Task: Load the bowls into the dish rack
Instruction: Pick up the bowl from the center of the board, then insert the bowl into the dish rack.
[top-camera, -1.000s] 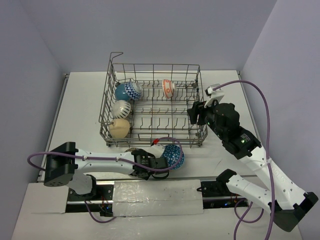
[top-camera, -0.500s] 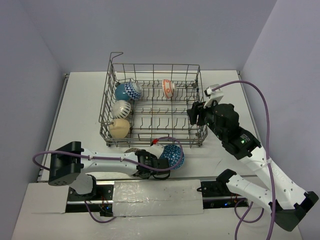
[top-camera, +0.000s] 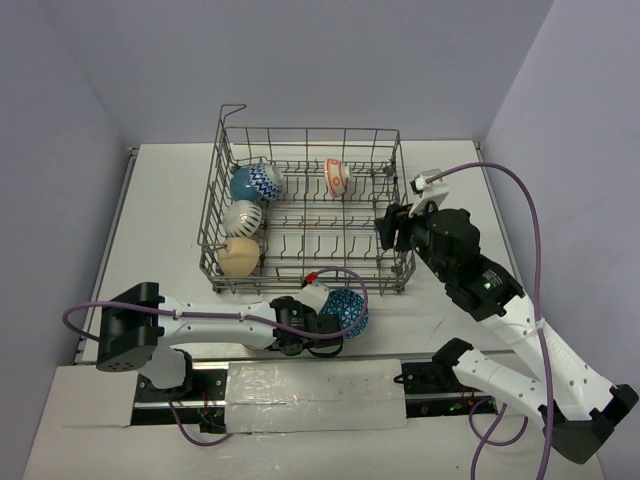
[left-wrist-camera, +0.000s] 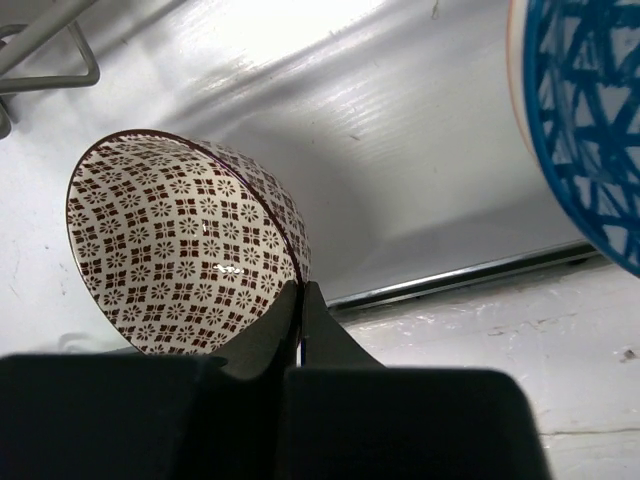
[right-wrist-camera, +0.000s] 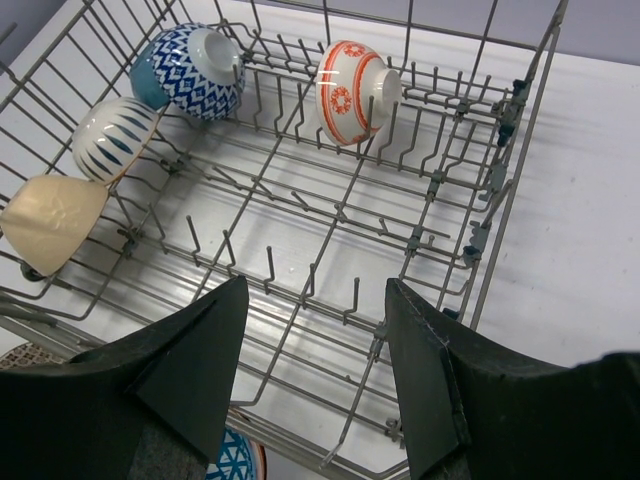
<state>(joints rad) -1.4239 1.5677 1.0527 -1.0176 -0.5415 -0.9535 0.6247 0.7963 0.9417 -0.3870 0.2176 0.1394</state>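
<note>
Bright even light, soft shadows, mild glare

Brown-patterned bowl (left-wrist-camera: 185, 250), blue-lattice bowl (left-wrist-camera: 590, 120)

Dish rack (top-camera: 312, 130): grey wire, upright tines, raised handle at far-left corner.
Inside rack, along left side, far to near: blue zigzag bowl (top-camera: 256, 182), white blue-striped bowl (top-camera: 243, 216), cream bowl (top-camera: 239, 256), all on edge.
Orange-patterned bowl (top-camera: 336, 176): on edge, rack's far row.
Outside, before rack's near side: brown-patterned bowl (left-wrist-camera: 185, 245), upright; blue lattice bowl (top-camera: 347, 310) beside it.
</note>
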